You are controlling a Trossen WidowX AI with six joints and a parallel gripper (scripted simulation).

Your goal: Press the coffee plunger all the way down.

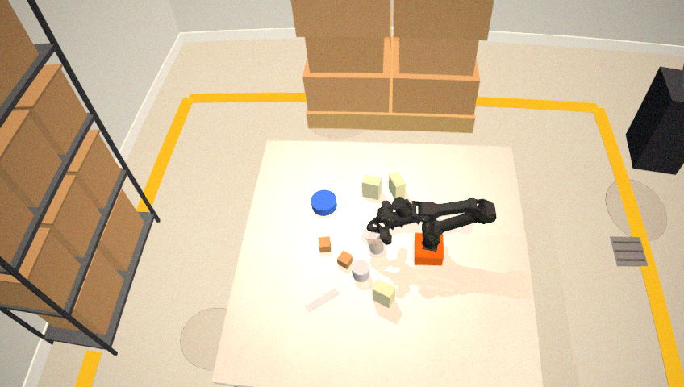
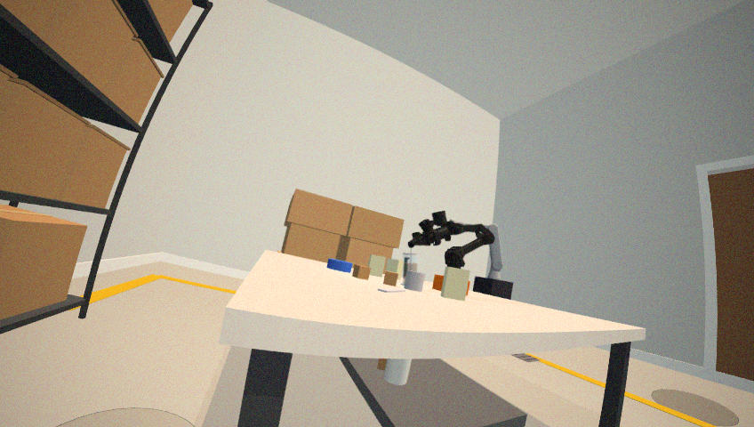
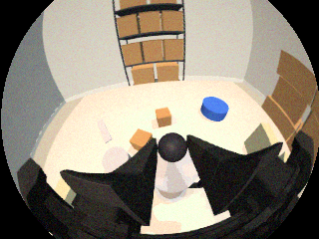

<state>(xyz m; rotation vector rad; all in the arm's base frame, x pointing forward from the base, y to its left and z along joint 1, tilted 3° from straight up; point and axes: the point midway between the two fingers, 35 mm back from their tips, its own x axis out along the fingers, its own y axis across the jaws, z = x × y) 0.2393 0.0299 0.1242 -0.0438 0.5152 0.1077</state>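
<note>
The coffee press (image 1: pixel 375 244) (image 2: pixel 410 261) (image 3: pixel 171 185) is a clear cylinder standing upright on the table. Its thin rod shows above the rim in the exterior view, with the black ball knob (image 3: pixel 172 147) at its top, a little above the glass. My gripper (image 1: pixel 373 226) (image 2: pixel 412 244) (image 3: pixel 171 139) is shut on this knob, which sits between the two black fingertips in the wrist view. The fingers hide much of the press top in the top view. The filter's exact height inside the glass is hard to tell.
A grey cylinder (image 1: pixel 360 272) (image 2: pixel 413 280) (image 3: pixel 116 159) stands close to the press. Two small brown cubes (image 1: pixel 324 244) (image 1: pixel 344 260), a blue disc (image 1: pixel 323 202) (image 3: pixel 214 109), several pale green blocks (image 1: pixel 371 187) (image 1: pixel 384 293), an orange box (image 1: pixel 428 256) and a flat pale strip (image 1: pixel 322 300) lie around.
</note>
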